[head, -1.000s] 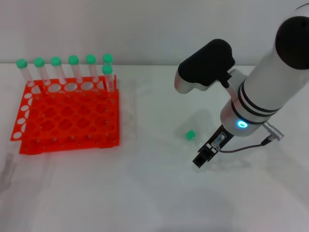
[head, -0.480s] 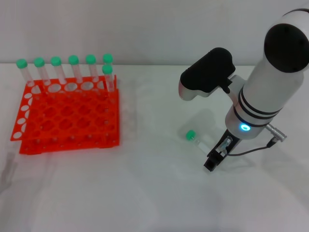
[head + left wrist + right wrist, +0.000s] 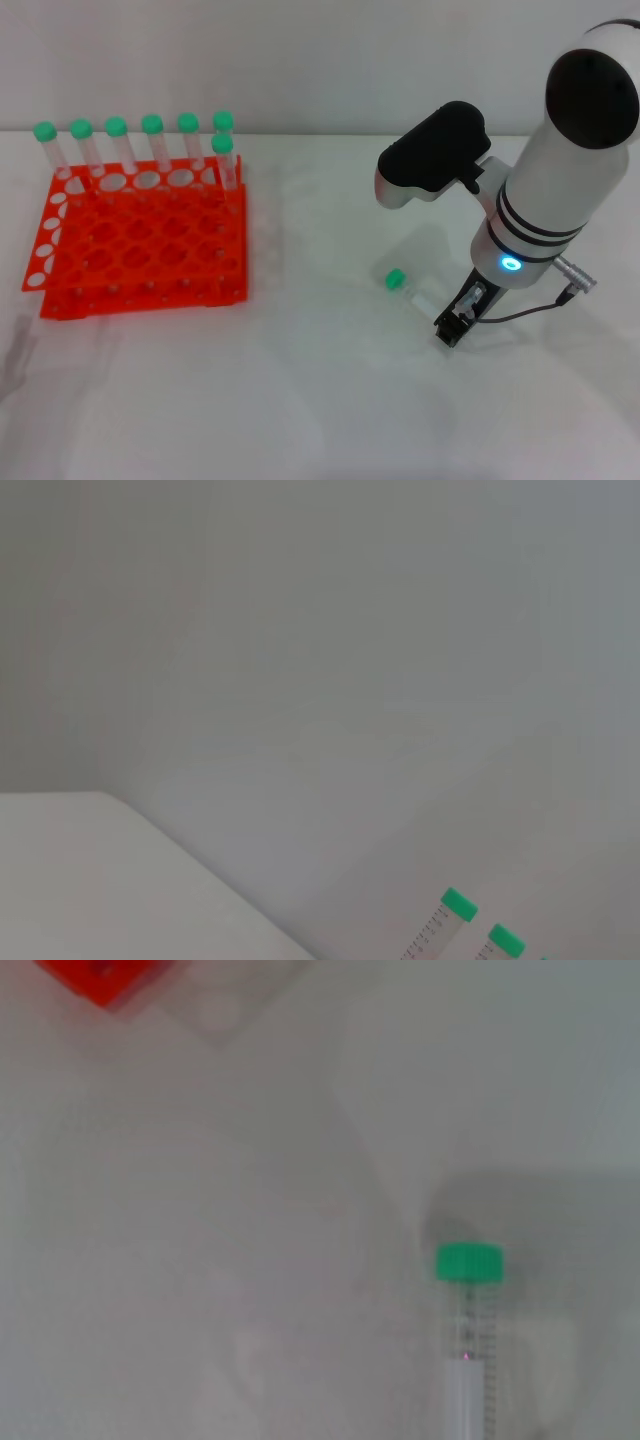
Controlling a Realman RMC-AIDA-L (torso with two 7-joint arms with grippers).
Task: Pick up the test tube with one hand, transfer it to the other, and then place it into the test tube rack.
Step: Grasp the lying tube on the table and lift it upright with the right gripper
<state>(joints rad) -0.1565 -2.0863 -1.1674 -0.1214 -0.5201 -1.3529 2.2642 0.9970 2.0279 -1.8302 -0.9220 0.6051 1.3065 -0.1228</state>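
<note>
Head view, test tube (image 3: 408, 291): found lying flat on the white table (image 3: 320, 400), green cap toward the rack, tapered end toward the right gripper (image 3: 452, 328); well apart from the rack.
Right wrist view, test tube (image 3: 470, 1345): seen lengthwise directly ahead of the camera, cap at the far end; no fingers visible, so the jaw state cannot be told from this view.
Change noted: over the last second the right gripper was moved from a spot just beside the cap to the tube's tapered end, and is now lined up along the tube's axis.
Meaning for task: judged to be the approach before the first pick; nothing lifted yet, with handover and placement still outstanding.
Right gripper state: black prongs low at the table by the tube's tip; closing, though whether still released or already clenched cannot be told, and no grasp is evident.
Left gripper: not seen in the head view; its wrist camera faces a pale wall, with two green-capped tubes (image 3: 441, 926) at the frame edge.
Test tube rack (image 3: 140, 240): orange-red, at the table's left side.
Rack contents: seven green-capped tubes (image 3: 150, 150) standing upright along the back; all nearer holes open.
</note>
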